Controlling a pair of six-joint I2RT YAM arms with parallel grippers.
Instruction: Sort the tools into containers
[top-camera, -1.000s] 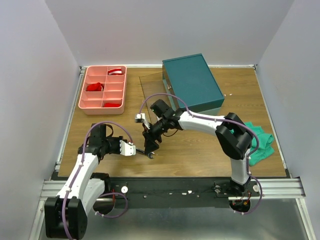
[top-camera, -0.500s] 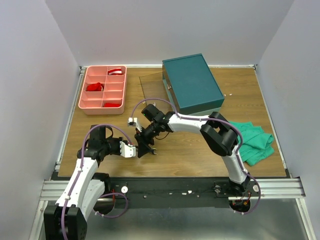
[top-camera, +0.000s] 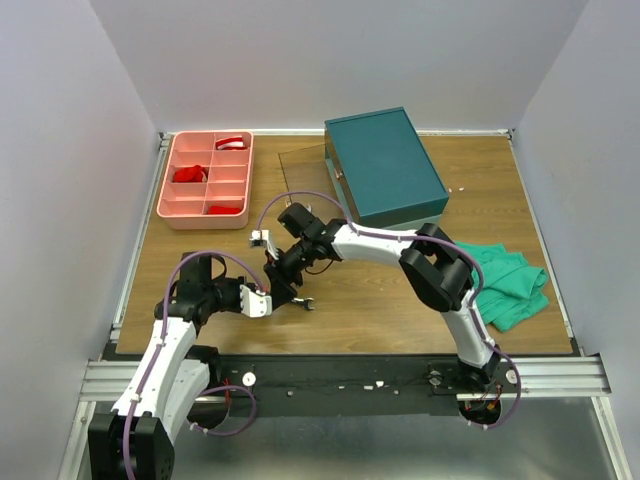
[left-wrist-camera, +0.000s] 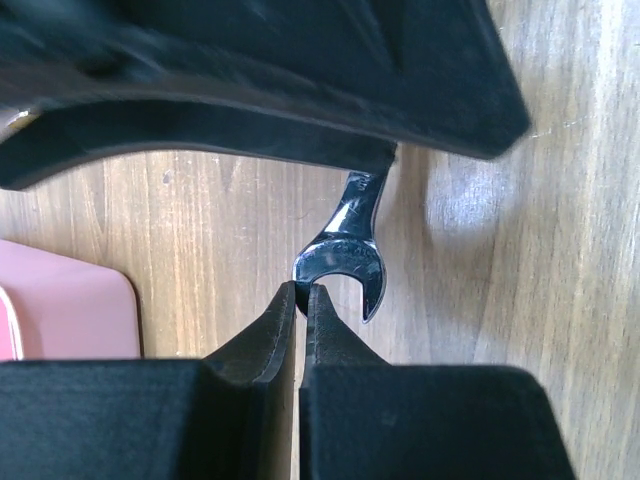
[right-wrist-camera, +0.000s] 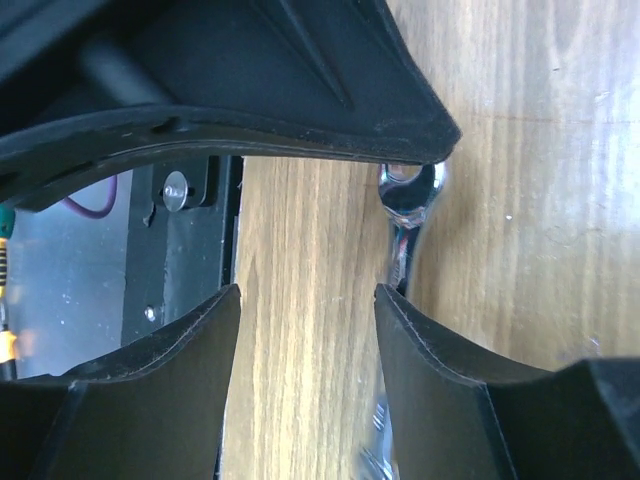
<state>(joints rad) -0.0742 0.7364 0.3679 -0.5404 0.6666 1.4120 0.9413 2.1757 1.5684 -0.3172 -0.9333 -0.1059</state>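
The silver wrench (left-wrist-camera: 345, 262) is held by the left gripper above the wooden table (left-wrist-camera: 560, 200), between both grippers. It looks light, stiff and slippery, so I would grip across the thin shank. The left gripper (left-wrist-camera: 301, 290) is pressed together at its open head; the right gripper (right-wrist-camera: 307, 292) is spread

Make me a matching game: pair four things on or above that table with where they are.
Things:
1. pink tray
2. teal box
3. green cloth
4. wrench

Places:
A. near side, far right
B. far left corner
C. near side, left of centre
D. far side, middle

Pairs: 1-B, 2-D, 3-A, 4-C
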